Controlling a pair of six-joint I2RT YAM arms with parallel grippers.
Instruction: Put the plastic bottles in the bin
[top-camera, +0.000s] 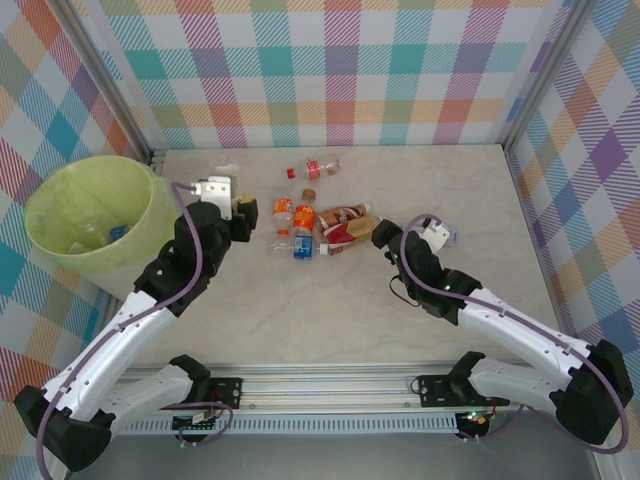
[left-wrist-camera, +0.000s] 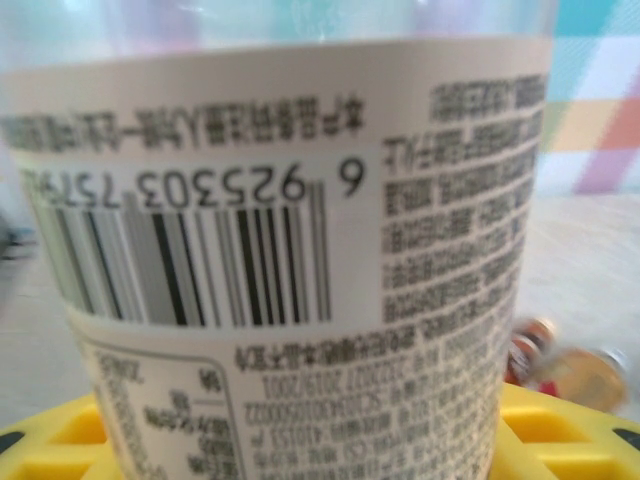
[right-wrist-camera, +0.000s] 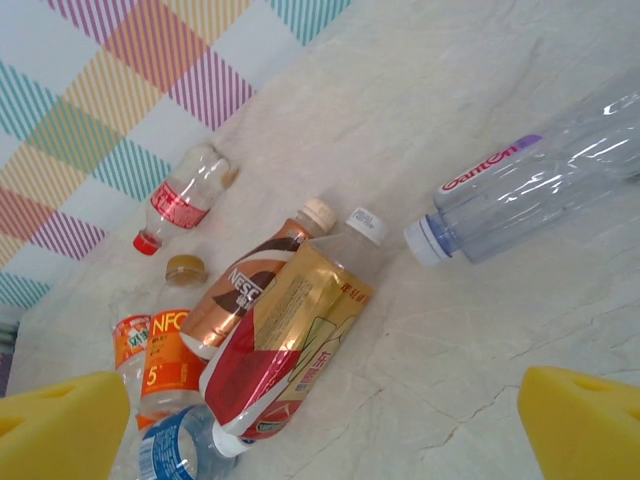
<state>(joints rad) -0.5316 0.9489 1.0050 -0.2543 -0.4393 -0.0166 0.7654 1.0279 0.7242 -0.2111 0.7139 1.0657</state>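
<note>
While the left gripper (top-camera: 243, 209) clamps a cylindrical white-labelled bottle (left-wrist-camera: 290, 250) (barcode inverted), the right gripper (right-wrist-camera: 320, 425) stands wide open.

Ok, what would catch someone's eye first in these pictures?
The big lime-green bin at the far left stands out, then the heap of bright bottles lying in the middle of the table. Up close, a white-label bottle with a barcode sits gripped between the left arm's yellow fingers.
</note>
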